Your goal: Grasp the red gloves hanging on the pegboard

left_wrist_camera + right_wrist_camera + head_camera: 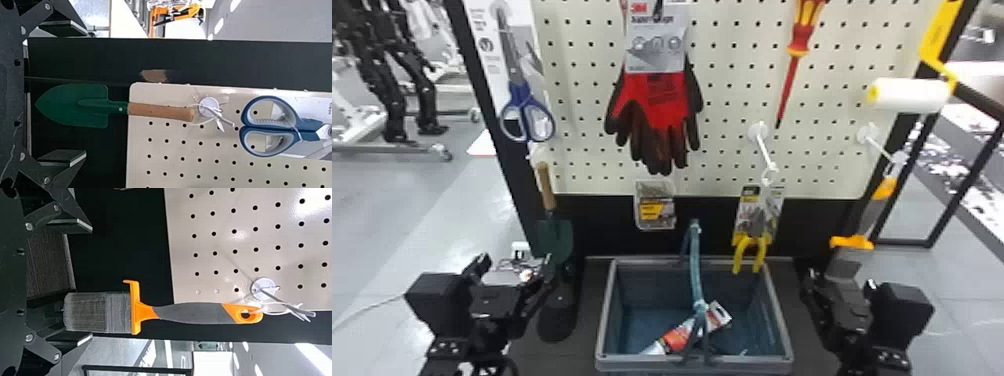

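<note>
Head view: we see the red gloves [654, 112] hanging on the pegboard [732, 75] at about 12 o'clock, fingers pointing down under a grey header card [654, 47], with no pincer touching them. At 10 o'clock hang blue-handled scissors [526, 112], at 1 o'clock a red and yellow screwdriver [794, 55], and at 2 o'clock a white paint roller [907, 95]. Below the board, at 6 o'clock, sits a grey basket [604, 310] with a tube [687, 332] lying in it. Our left pincer [511, 274] sits low at 8 o'clock, fingers spread, facing a green trowel [74, 105]. Our right pincer [80, 281] sits low at 4 o'clock, likewise spread, facing an orange and grey brush [176, 312]. Both are well apart from the gloves.
</note>
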You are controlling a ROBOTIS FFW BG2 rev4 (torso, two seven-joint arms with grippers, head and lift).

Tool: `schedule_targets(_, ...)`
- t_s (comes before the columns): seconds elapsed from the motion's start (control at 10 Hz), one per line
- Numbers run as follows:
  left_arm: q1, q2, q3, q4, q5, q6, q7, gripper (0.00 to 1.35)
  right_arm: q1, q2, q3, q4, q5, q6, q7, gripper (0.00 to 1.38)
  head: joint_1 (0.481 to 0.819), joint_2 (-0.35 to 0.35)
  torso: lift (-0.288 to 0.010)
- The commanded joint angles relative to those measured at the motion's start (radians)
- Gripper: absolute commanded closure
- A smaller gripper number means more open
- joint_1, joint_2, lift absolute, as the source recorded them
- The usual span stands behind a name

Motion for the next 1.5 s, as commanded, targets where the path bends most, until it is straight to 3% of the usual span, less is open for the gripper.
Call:
schedule_targets(0.0,0.001,0.001,0.001,0.001,0.0,-0.001,0.0,0.2,0.0,0.0,0.0,0.001,0.001,-0.003,0.0,0.32,0.549,0.0,-0.1)
schedule_targets(0.5,-0.004,-0.001,0.0,0.005,0.005,0.001,0.0,0.2,-0.002,0.001,0.001,0.008,0.001,-0.011,0.0,0.32,0.549,0.0,-0.1)
schedule_targets(0.7,-0.014,0.001,-0.018,-0.005,0.049,-0.013,0.0,0.2,-0.002,0.0,0.001,0.009,0.001,-0.011,0.0,0.32,0.549,0.0,-0.1)
schedule_targets(1.4,-0.053,-0.021,-0.058,-0.209,0.071,0.068,0.034,0.2,-0.002,0.0,0.001,0.018,-0.001,-0.011,0.0,0.32,0.549,0.0,-0.1)
